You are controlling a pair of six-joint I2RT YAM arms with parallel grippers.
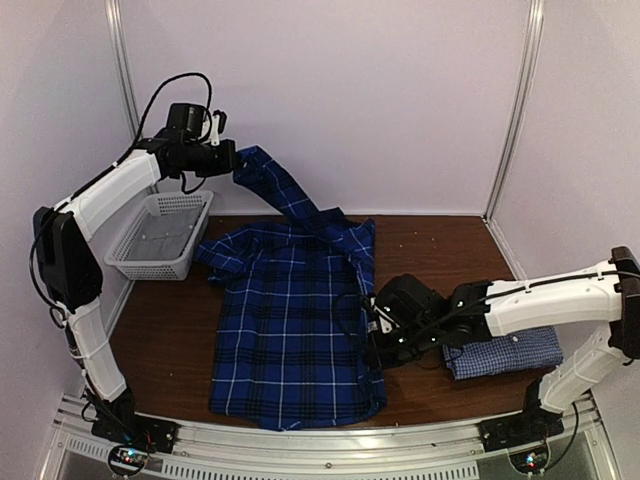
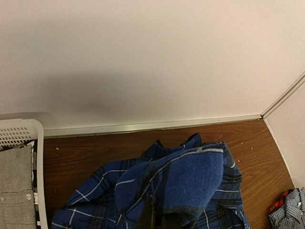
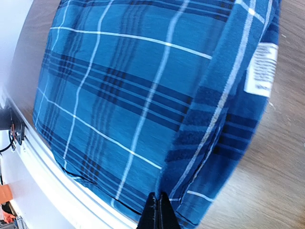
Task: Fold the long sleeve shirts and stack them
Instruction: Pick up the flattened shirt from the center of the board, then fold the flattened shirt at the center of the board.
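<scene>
Overhead, left gripper [image 1: 230, 160] clenched on plaid shirt [image 1: 290, 330] sleeve, right gripper [image 1: 375, 325] pinching its edge (label [image 3: 261, 67] wrist-side only).

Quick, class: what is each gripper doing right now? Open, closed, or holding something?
The left gripper: closed, holding the plaid shirt up by its sleeve.
The right gripper: closed, pinching the plaid shirt at its side edge.
</scene>
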